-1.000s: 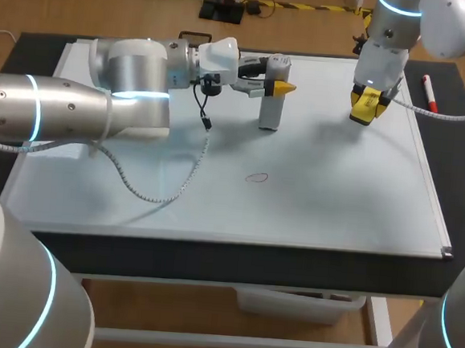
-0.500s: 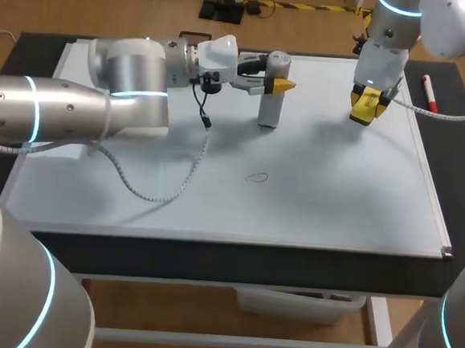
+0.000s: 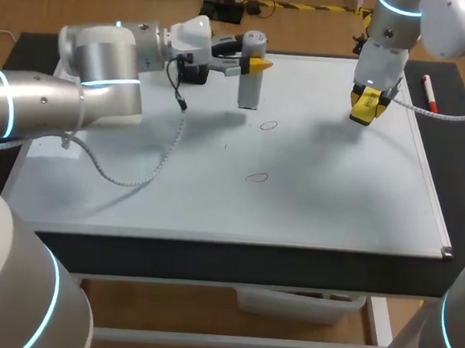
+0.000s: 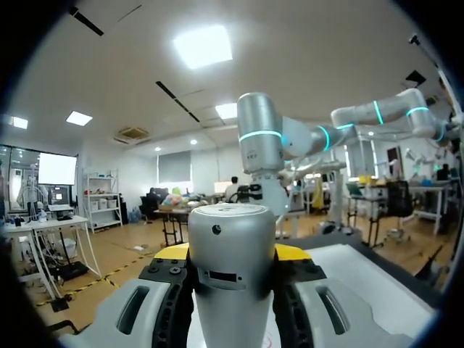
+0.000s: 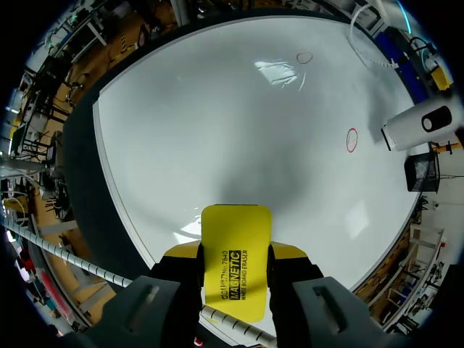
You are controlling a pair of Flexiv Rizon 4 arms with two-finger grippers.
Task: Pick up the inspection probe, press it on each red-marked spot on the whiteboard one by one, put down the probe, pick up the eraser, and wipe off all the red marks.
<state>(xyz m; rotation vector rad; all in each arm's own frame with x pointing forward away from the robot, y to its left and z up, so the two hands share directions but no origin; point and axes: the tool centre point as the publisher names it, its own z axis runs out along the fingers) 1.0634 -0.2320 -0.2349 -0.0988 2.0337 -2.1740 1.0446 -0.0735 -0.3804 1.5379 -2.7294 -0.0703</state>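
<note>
So the left gripper (image 3: pixel 256 64) is clamping the inspection probe (image 3: pixel 250 83) near its top, with the yellow tips pressing on it from both sides. The probe is standing upright over the whiteboard (image 3: pixel 335 198), around 12 o'clock from the board's middle in the head view. Its lower end is lifted well clear of the surface. In the left wrist view the silver barrel is filling the whole gap between the fingers.

Two little red ovals are showing on the board. The upper red mark (image 3: pixel 268 125) is lying uncovered near the probe's foot, at about 4 o'clock from it. The lower red mark (image 3: pixel 256 177) is sitting near the board's middle, roughly 6 o'clock from the upper one.

The right gripper (image 3: pixel 365 104) is squeezing the yellow eraser (image 3: pixel 361 112) between its fingers. It's hanging over the board at about 2 o'clock from the middle, well apart from both marks. In the right wrist view the eraser is sticking out ahead of the fingertips, with plain board beyond it.

A red marker (image 3: pixel 429 93) is lying on the black tabletop (image 3: pixel 451 159) just beside the board's right edge, around 2 o'clock.
</note>
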